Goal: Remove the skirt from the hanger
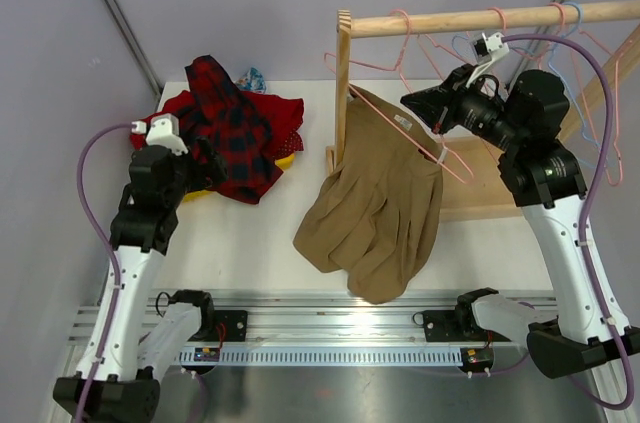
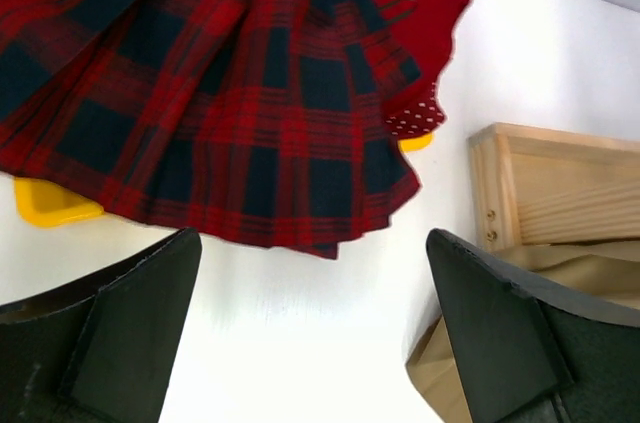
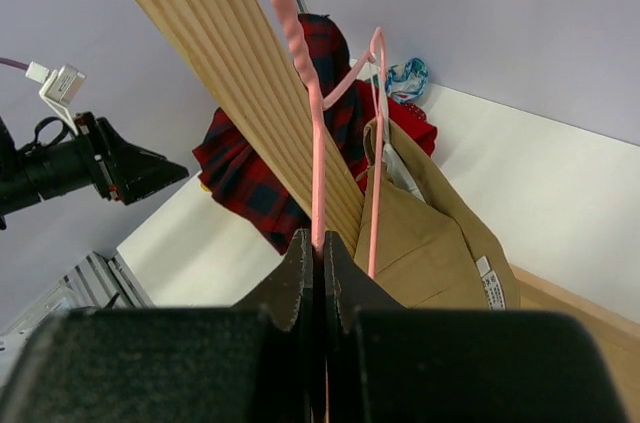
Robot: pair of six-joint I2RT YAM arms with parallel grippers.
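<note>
Tan skirt (image 1: pixel 380 213) is on a pink hanger (image 1: pixel 456 165) right by the wooden rack (image 1: pixel 343 83) post, and its hem flops onto the white table (image 1: pixel 250 253). From the top camera, the right gripper (image 1: pixel 408 103) is up at the skirt's waistband. The left gripper (image 1: pixel 207 169) is in the air near a pile of red plaid clothes (image 1: pixel 235 123).

Left wrist cam: fingers (image 2: pixel 120 323) spread wide with nothing between them. They're over bare table, with the plaid just ahead and something yellow (image 2: pixel 50 208) poking out underneath. The skirt peeks in at bottom right.

Right wrist cam: fingers (image 3: pixel 290 283) are pinched tight on the hanger's wire, right beside the rail (image 3: pixel 220 53). The skirt hangs just past them.
</note>
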